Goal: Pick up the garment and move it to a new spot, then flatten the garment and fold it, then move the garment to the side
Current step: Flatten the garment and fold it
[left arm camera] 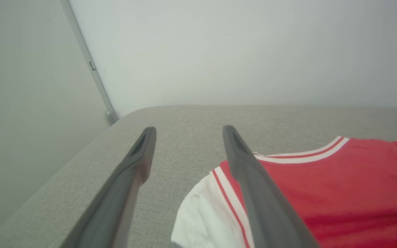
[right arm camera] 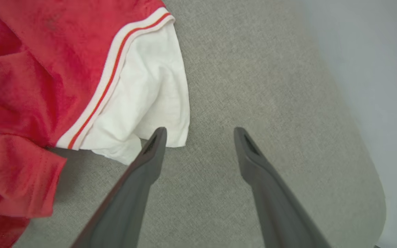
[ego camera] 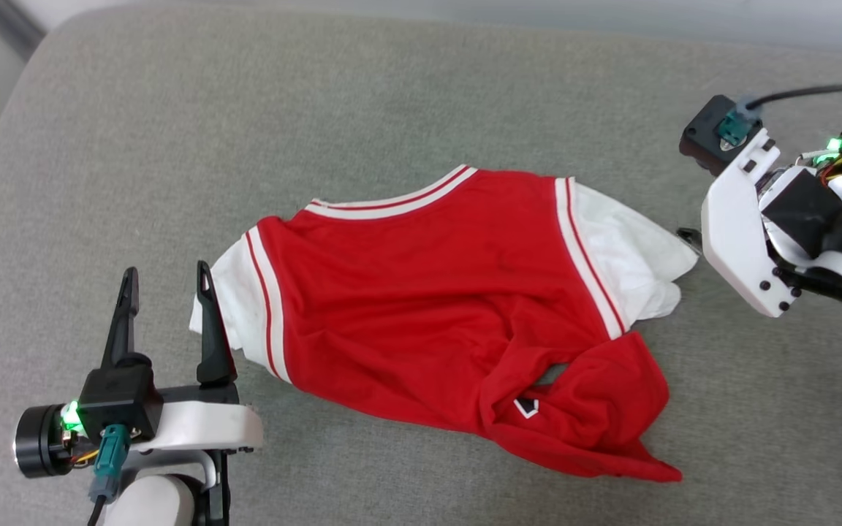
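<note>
The garment [ego camera: 435,292], red with white sleeves and striped trim, lies spread but wrinkled on the grey cushion [ego camera: 392,102]. Its lower right part is bunched and folded over, and a scrap of black print [ego camera: 527,407] shows there. My left gripper [ego camera: 167,281] stands open at the garment's left white sleeve [left arm camera: 202,217], its right finger over the sleeve's edge. In the left wrist view the left gripper [left arm camera: 189,132] has cushion and part of the white sleeve between its fingers. My right gripper [right arm camera: 200,134] is open beside the right white sleeve [right arm camera: 150,96], its left fingertip at the sleeve's corner. Neither holds anything.
The grey cushion has a rounded left corner [left arm camera: 122,119] and a rounded right edge [right arm camera: 374,193], with a pale wall [left arm camera: 240,51] behind. Bare fabric lies beyond the garment and in front of it. The right arm's white wrist housing [ego camera: 739,241] hangs over the right side.
</note>
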Controlling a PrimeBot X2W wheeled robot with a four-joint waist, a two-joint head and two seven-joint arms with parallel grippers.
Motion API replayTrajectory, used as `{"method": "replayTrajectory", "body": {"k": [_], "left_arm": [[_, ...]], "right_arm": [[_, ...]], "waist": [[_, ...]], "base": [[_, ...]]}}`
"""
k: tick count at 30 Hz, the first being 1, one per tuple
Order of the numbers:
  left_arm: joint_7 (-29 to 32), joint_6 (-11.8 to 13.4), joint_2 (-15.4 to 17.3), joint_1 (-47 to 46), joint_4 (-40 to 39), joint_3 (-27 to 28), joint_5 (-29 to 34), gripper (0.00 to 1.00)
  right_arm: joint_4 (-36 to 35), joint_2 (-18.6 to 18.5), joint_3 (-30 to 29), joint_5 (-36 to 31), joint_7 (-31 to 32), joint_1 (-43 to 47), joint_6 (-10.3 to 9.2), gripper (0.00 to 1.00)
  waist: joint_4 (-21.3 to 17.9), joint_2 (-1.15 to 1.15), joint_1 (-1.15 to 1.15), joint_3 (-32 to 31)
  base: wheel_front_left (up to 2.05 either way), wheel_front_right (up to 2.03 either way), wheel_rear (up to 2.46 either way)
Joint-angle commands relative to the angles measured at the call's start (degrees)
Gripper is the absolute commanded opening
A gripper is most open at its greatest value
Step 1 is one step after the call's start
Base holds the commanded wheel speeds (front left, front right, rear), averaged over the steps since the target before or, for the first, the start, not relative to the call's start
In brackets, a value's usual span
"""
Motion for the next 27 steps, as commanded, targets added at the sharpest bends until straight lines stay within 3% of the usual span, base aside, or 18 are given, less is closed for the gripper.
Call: {"method": "replayTrajectory", "body": {"k": [1, 9, 16, 18, 22, 27], "left_arm": [[-0.14, -1.04, -1.13, -0.74, 0.01, 1.10, 1.16, 1.00], [-0.14, -5.77, -5.37, -2.74, 0.55, 4.42, 5.24, 1.00], [-0.14, -9.16, -8.94, -3.92, 1.49, 7.30, 8.14, 1.00], [-0.14, -9.87, -9.58, -3.82, 1.74, 8.35, 8.79, 1.00], [-0.14, -11.10, -10.37, -2.56, 2.41, 10.32, 9.91, 1.00], [-0.14, -12.30, -11.01, -0.71, 3.10, 11.93, 11.01, 1.00]], "right_arm": [[0.65, -0.33, 1.61, 1.55, 2.00, -2.14, -0.06, 1.00], [7.69, 3.01, 6.00, 5.11, 2.37, -4.45, -0.06, 1.00], [14.03, 4.96, 13.52, 7.70, -0.47, 0.43, -0.05, 1.00], [14.77, 5.36, 14.62, 8.20, -2.24, 0.52, -0.05, 0.00], [14.09, 4.86, 14.84, 8.31, -7.66, -2.47, -0.05, 0.00], [9.18, 1.68, 14.84, 8.40, -13.64, -6.86, -0.06, 0.00]], "waist": [[1.08, 0.00, 0.00, 1.79], [2.31, 0.00, 0.00, 6.29], [2.41, 0.00, 0.00, 8.17], [2.04, 0.00, 0.00, 7.98], [0.90, 0.00, 0.00, 6.41], [-1.11, 0.00, 0.00, 3.08]], "base": [[0.00, 0.00, 0.00], [0.00, 0.00, 0.00], [0.00, 0.00, 0.00], [0.00, 0.00, 0.00], [0.00, 0.00, 0.00], [0.00, 0.00, 0.00]]}}
